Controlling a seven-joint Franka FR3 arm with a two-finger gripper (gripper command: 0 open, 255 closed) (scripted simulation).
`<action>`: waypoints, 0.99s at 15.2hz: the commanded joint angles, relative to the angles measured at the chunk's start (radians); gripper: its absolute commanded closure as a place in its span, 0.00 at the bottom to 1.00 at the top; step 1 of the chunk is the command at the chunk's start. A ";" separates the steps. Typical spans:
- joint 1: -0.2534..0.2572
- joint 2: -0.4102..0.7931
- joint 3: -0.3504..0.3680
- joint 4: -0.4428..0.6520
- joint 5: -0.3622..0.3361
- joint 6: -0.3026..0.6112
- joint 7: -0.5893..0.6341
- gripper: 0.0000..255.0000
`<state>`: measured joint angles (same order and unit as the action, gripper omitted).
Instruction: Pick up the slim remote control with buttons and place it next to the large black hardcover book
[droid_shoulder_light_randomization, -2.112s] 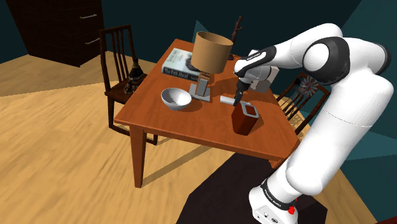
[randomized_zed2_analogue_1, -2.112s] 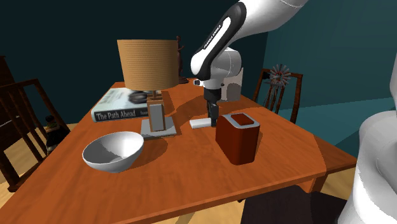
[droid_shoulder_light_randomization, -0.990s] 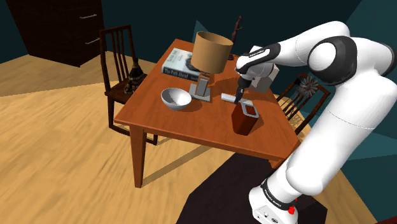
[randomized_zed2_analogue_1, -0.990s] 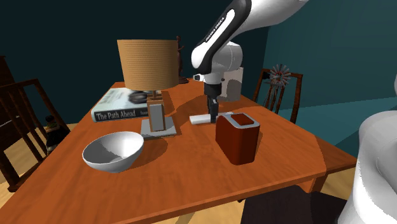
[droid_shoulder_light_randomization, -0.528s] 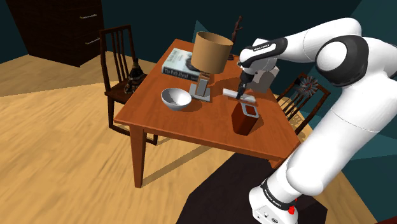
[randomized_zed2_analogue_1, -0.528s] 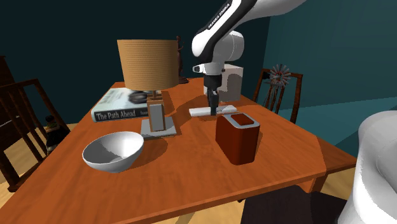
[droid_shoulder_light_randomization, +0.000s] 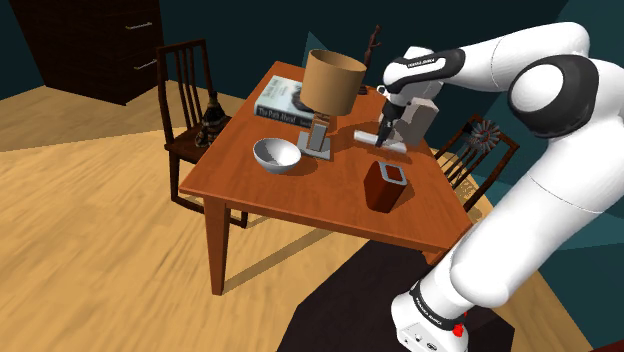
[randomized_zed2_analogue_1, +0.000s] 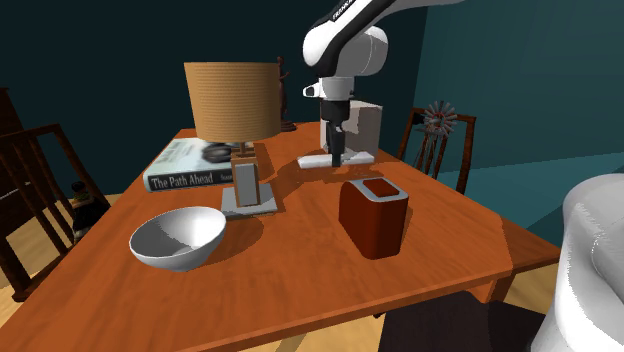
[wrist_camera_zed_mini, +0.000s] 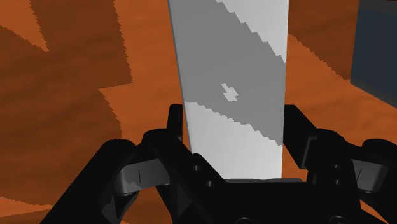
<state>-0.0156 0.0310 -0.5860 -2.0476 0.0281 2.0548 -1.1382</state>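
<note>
Standing nearest in the second exterior view, a shallow, rounded bowl (randomized_zed2_analogue_1: 178, 238) of smooth pale grey rested on the orange-brown wooden table (randomized_zed2_analogue_1: 300, 285). Toward that view's right, a little farther back, stood a boxy reddish-brown container (randomized_zed2_analogue_1: 375, 222) with rounded corners and an open top.

Behind the bowl, a lamp (randomized_zed2_analogue_1: 235, 100) rose from a flat grey base, and its wide cylindrical shade was a finely grained tan. Behind the lamp's base, a thick hardcover book (randomized_zed2_analogue_1: 185, 168) lay flat. Its dark spine was lettered "The Path Ahead" and its cover was paler.

Farther back, to the lamp's right in that view, the black gripper (randomized_zed2_analogue_1: 337, 156) pointed straight down and clasped the remote (randomized_zed2_analogue_1: 312, 162), a slim, flat slab drawn in plain pale grey. In the wrist view the two black fingers (wrist_camera_zed_mini: 176, 127) pressed against the slab's long edges, with the wood grain of the table showing beyond it. The remote was held level over the far part of the tabletop. It was apart from the book, with the lamp's base between them.

The glossy white arm (randomized_zed2_analogue_1: 345, 30) curved down to the gripper from above. Beyond the table stood a dark wooden chair (randomized_zed2_analogue_1: 440, 135) with a slatted back, and behind it a flat teal wall (randomized_zed2_analogue_1: 530, 80).
</note>
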 joint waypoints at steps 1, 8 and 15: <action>0.001 -0.012 0.000 0.018 -0.008 -0.028 0.005 1.00; -0.020 0.114 -0.010 0.205 0.067 -0.112 -0.049 1.00; -0.158 0.456 0.019 0.649 0.239 -0.263 -0.136 1.00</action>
<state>-0.1462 0.4327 -0.5732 -1.4744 0.2416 1.8181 -1.2622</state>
